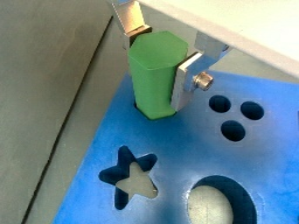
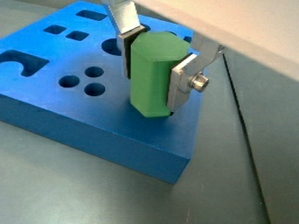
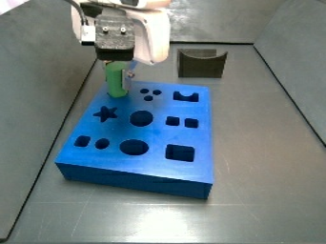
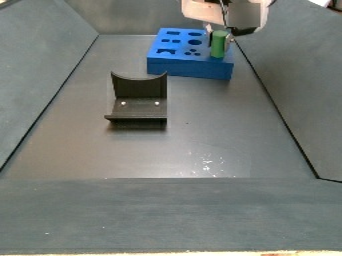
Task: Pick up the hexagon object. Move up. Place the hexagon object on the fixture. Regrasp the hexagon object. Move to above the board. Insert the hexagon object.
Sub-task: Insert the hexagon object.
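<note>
Dark grey floor (image 4: pixel 187 140) with sloped grey walls forms the work cell. The board (image 3: pixel 159 157), a thick blue slab, lies flat toward one end of the cell; its top carries dark cut-outs, among them a star (image 1: pixel 131 173), a large round hole (image 1: pixel 222 201) and a cluster of three small round holes (image 1: pixel 233 115). In the second wrist view the same board face shows, with square and notched holes visible farther along the slab (image 2: pixel 70 37).

The gripper (image 1: pixel 166 58) hangs over a corner region of the board. Its silver fingers (image 2: pixel 184 79) are clamped on opposite flat faces of the hexagon object (image 1: pixel 156 74), which stands upright between them. In a wrist view the lower end of the green prism sits in or at a hole in the board's top; how deep it goes cannot be told. In a side view the green piece (image 3: pixel 116 79) shows just below the white gripper body (image 3: pixel 125 30), touching the blue surface near the star.

The fixture (image 4: pixel 136 100) stands on the floor well apart from the board, holding nothing.
</note>
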